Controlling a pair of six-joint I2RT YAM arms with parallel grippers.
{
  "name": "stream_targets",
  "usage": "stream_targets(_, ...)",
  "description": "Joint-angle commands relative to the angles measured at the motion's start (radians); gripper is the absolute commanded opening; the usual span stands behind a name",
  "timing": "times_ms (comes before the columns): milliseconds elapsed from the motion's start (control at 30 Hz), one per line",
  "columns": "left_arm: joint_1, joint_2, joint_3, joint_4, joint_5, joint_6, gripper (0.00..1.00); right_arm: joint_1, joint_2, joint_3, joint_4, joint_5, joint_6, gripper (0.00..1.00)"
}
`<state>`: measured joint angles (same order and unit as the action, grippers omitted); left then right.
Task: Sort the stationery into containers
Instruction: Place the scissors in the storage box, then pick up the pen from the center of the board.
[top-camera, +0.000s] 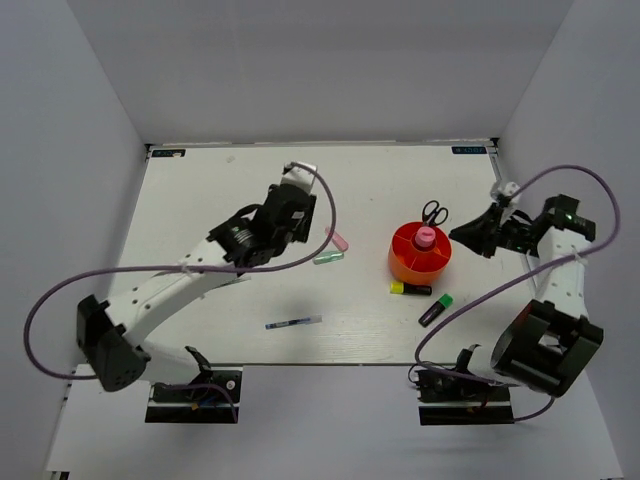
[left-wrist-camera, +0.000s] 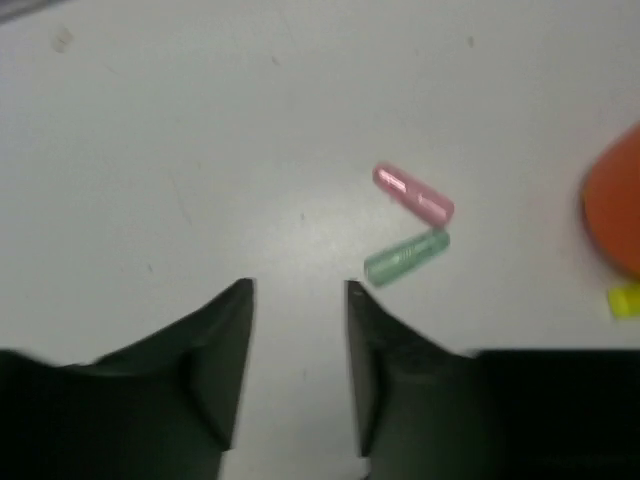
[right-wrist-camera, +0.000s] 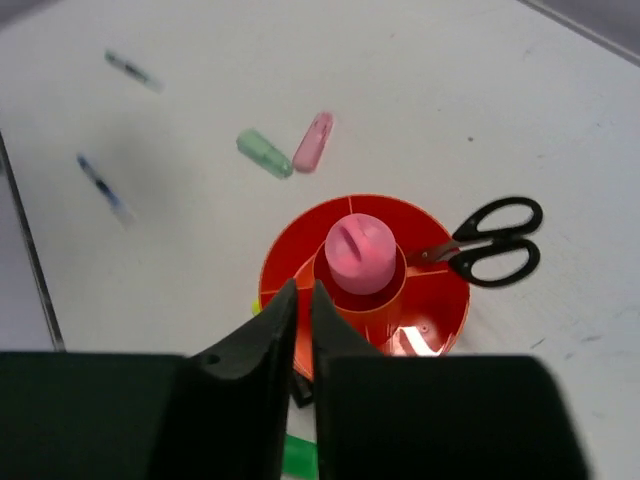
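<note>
The orange-red cup (top-camera: 420, 262) stands right of centre with the fat pink tube (top-camera: 425, 238) upright in its middle well. The black-handled scissors (right-wrist-camera: 495, 240) have their blades in the cup, with the handles out over the far rim. A pink marker (left-wrist-camera: 413, 195) and a pale green marker (left-wrist-camera: 405, 258) lie together left of the cup. My left gripper (left-wrist-camera: 300, 290) hovers open just short of them, holding nothing. My right gripper (right-wrist-camera: 304, 288) is shut and empty beside the cup's right rim. A yellow marker (top-camera: 410, 289), a green-black marker (top-camera: 436, 309) and a thin pen (top-camera: 293, 323) lie nearer the front.
White walls close in the table at the back and both sides. Purple cables loop from each arm over the table's near corners. The yellow and green-black markers lie close to the cup's near side.
</note>
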<state>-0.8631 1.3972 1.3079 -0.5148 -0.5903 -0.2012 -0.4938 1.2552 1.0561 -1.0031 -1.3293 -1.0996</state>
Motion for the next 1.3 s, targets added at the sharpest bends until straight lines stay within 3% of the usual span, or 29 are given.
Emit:
stream_targets(0, 0.009, -0.124, -0.070, -0.327, 0.254, -0.092, 0.60, 0.110, 0.114, 0.137, -0.636, 0.145, -0.684, 0.18)
stream_targets(67, 0.019, -0.196, -0.183, -0.346, 0.290, -0.099, 0.74, 0.170, 0.124, 0.144, -0.651, 0.242, -0.641, 0.26)
stream_targets(100, 0.041, -0.245, -0.211, -0.340, 0.346, -0.101, 0.84, 0.208, 0.109, 0.121, -0.578, 0.271, -0.573, 0.36)
stream_targets(200, 0.080, -0.357, -0.347, -0.308, 0.441, -0.092, 0.87, 0.328, 0.057, 0.056, -0.456, 0.434, -0.443, 0.50)
stream_targets(300, 0.131, -0.437, -0.443, -0.275, 0.524, -0.083, 0.85, 0.406, -0.014, -0.027, -0.427, 0.615, -0.431, 0.56)
stream_targets(433, 0.164, -0.454, -0.505, -0.268, 0.570, -0.055, 0.82, 0.406, -0.118, -0.163, -0.324, 0.746, -0.623, 0.56)
stream_targets(533, 0.183, -0.463, -0.522, -0.272, 0.581, -0.046, 0.82, 0.402, -0.178, -0.300, -0.273, 0.786, -0.867, 0.55)
stream_targets(700, 0.206, -0.500, -0.553, -0.249, 0.609, -0.035, 0.82, 0.411, -0.140, -0.318, -0.246, 0.763, -1.055, 0.55)
stream_targets(733, 0.223, -0.513, -0.561, -0.246, 0.612, -0.032, 0.82, 0.417, -0.113, -0.317, -0.239, 0.788, -1.092, 0.60)
stream_targets(1000, 0.322, -0.530, -0.599, -0.228, 0.721, -0.038, 0.82, 0.437, -0.031, -0.318, -0.148, 0.880, -1.157, 0.58)
stream_targets(1267, 0.366, -0.511, -0.604, -0.217, 0.768, -0.044, 0.83, 0.474, 0.004, -0.354, -0.042, 0.875, -1.128, 0.56)
